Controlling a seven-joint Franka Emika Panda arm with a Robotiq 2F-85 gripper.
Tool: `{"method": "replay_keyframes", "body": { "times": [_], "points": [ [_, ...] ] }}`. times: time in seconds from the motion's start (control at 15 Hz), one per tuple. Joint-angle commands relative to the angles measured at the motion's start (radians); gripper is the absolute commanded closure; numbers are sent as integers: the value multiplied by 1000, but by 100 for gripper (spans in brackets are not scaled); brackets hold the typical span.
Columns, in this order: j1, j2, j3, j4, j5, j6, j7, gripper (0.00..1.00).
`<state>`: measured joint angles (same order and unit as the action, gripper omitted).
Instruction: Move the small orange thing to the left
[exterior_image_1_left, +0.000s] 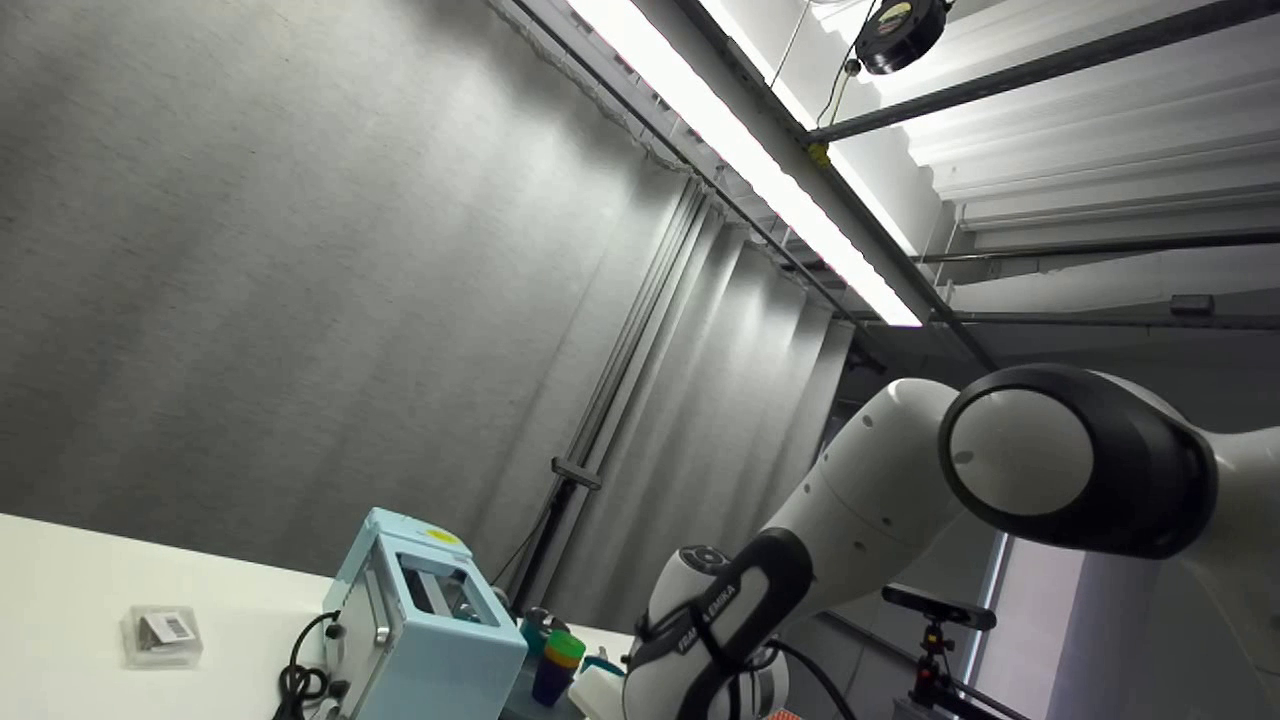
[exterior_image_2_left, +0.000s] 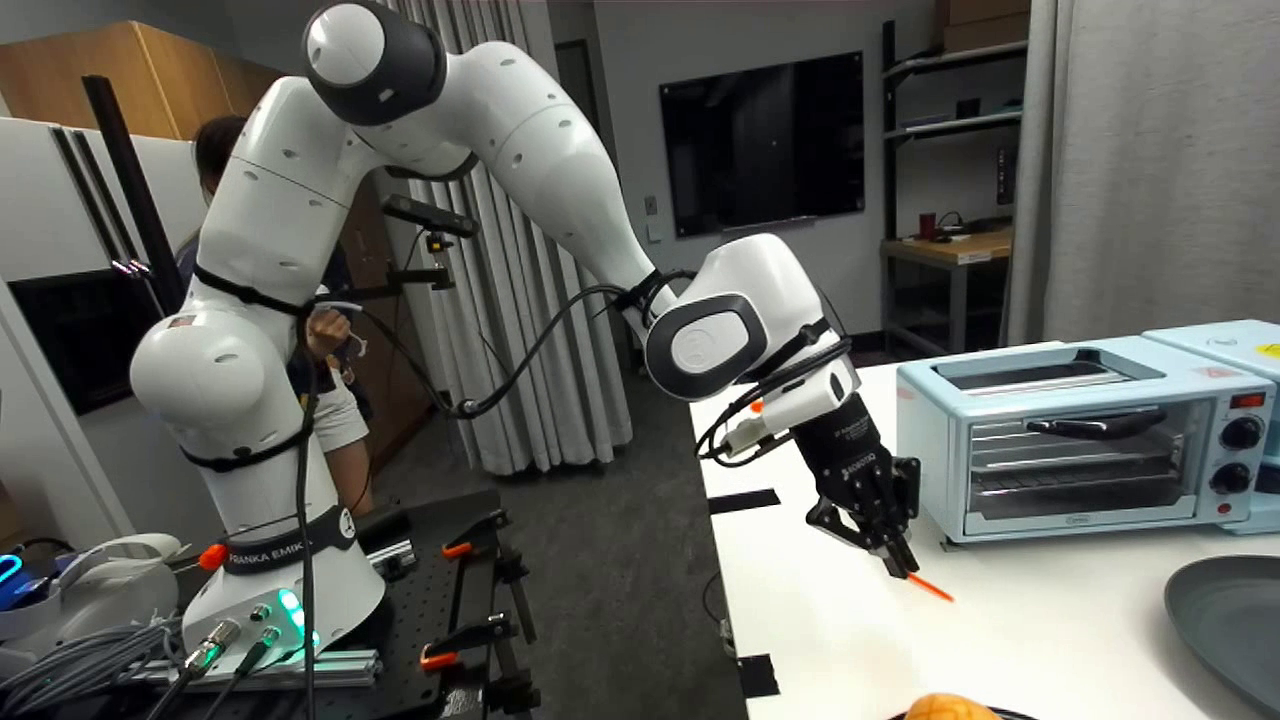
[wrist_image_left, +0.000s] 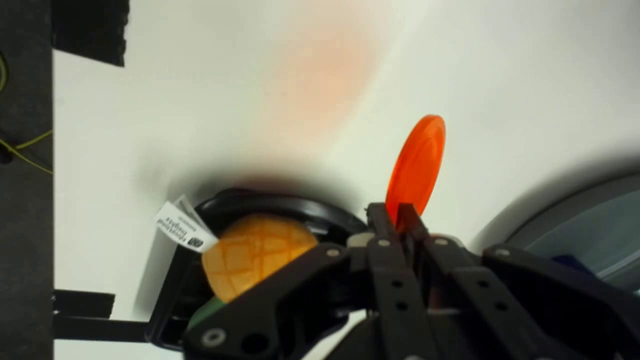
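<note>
Orange disc (wrist_image_left: 417, 162) pinched in the claw (wrist_image_left: 395, 215), over the table (exterior_image_2_left: 830, 620)

Claw: closed down to a thin slit; the fingertips (exterior_image_2_left: 902, 562) grip the disc by one end, most of it protruding past them. Wrist view gives its broad face, foreshortened. In an exterior view it reads as a thin strip, slanting down to the right. Contact between disc and table: cannot tell.

Arm (exterior_image_2_left: 560, 150): reaches in from the left, above the table's left edge.

Surroundings, sides as in that same exterior view:
- Right and far: light-blue toaster oven (exterior_image_2_left: 1080, 440), door closed, near the claw but apart from it.
- Right: dark grey plate (exterior_image_2_left: 1225, 610), cut off by the frame.
- Near: black tray (wrist_image_left: 240, 199) holding a golden-brown, cross-hatched item (wrist_image_left: 260, 252); white printed tag (wrist_image_left: 185, 230) at the tray's rim. A green item (wrist_image_left: 205, 310) also in the tray, partly hidden by the claw.
- Left edge: two strips of black tape (exterior_image_2_left: 743, 501), one far, one near.

Also noted, in an exterior view: clear box (exterior_image_1_left: 162, 640) with a label; stacked cups (exterior_image_1_left: 557, 665), green uppermost, beside the oven.
</note>
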<state>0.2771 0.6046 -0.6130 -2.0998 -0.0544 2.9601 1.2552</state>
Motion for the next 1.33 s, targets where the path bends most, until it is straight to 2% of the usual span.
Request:
{"method": "replay_keyframes", "body": {
  "times": [0.0,0.13,0.27,0.47,1.0,1.27],
  "points": [
    [58,-18,7,-12,-28,-19,-42,98],
    [52,-31,54,-17,-19,-20,-78,98],
    [17,-51,128,-29,-4,-18,-130,98],
    [-16,-50,202,-30,5,-23,-188,98],
    [-38,-14,274,-7,11,-82,-285,98],
    [-39,11,269,27,4,-155,-286,98]
  ]
}}
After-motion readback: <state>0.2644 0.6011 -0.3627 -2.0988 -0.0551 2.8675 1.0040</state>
